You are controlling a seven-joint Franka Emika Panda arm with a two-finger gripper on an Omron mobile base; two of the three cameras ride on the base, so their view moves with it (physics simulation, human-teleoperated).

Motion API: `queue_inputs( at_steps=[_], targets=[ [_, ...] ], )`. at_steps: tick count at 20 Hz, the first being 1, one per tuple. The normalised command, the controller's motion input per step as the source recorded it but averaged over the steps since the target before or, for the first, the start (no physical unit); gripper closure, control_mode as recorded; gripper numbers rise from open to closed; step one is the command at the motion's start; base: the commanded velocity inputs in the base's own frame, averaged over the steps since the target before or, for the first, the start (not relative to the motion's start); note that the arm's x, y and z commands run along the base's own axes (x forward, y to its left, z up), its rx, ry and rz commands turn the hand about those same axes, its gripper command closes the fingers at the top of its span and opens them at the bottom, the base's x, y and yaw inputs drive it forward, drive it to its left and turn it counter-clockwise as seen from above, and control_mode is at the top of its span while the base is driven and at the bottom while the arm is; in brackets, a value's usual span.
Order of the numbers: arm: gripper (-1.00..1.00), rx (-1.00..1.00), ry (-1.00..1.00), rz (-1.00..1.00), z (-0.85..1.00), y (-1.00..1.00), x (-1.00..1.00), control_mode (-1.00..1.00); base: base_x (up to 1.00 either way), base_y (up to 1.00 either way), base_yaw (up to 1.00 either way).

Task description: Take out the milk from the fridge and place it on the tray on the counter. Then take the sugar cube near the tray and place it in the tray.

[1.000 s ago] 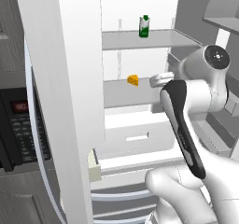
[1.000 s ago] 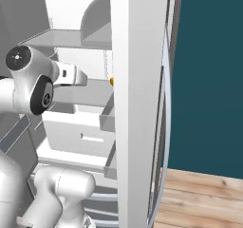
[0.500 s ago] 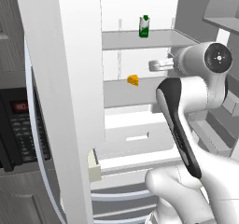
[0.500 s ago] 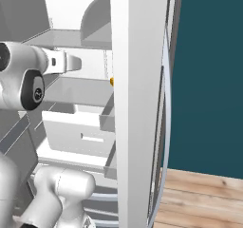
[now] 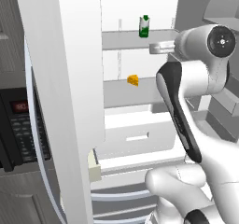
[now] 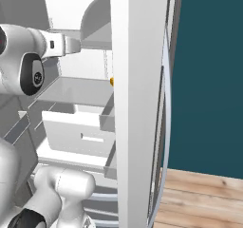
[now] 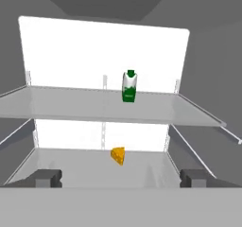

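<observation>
The fridge (image 5: 70,87) stands with its doors open. The milk (image 5: 144,26), a small green and white carton, is upright on the upper shelf (image 7: 71,109) towards the back; the hand view has the milk (image 7: 129,86) just right of centre. My gripper (image 5: 154,47) hovers at that shelf's height, in front of the fridge opening and right of the carton, well short of it. Its fingertips (image 7: 47,178) stand wide apart, open, with nothing between them. From the right base view the gripper (image 6: 76,44) points into the fridge. The tray, the counter and the sugar cube are out of view.
A yellow cheese wedge (image 5: 133,80) lies on the lower shelf, above a white drawer (image 5: 135,136). A black microwave (image 5: 18,125) sits left of the left door. The right door (image 6: 137,103) stands close beside the arm, with a teal wall (image 6: 209,80) beyond.
The hand has risen from the cheese shelf's height to the milk shelf's height. The jaws have stayed open.
</observation>
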Motion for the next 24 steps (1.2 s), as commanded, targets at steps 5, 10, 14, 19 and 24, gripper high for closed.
queue_inputs(
  at_steps=[5, 10, 14, 19, 24],
  targets=[
    [-1.0, 0.0, 0.02, 0.0, 0.39, 0.0, 0.32, -1.0, 0.0, 0.0, 0.0],
    [-1.0, 0.0, -0.01, 0.0, 0.08, -0.01, 0.37, -1.0, 0.0, 0.0, 0.0],
    [-1.0, 0.0, -0.07, 0.0, 0.0, -0.08, 0.38, -1.0, 0.0, 0.0, 0.0],
    [-1.0, 0.02, -0.03, 0.01, 0.0, -0.2, 0.43, -1.0, 0.0, 0.0, 0.0],
    [-1.0, 0.01, 0.01, 0.04, -0.02, -0.05, 0.59, -1.0, 0.0, 0.0, 0.0]
  ],
)
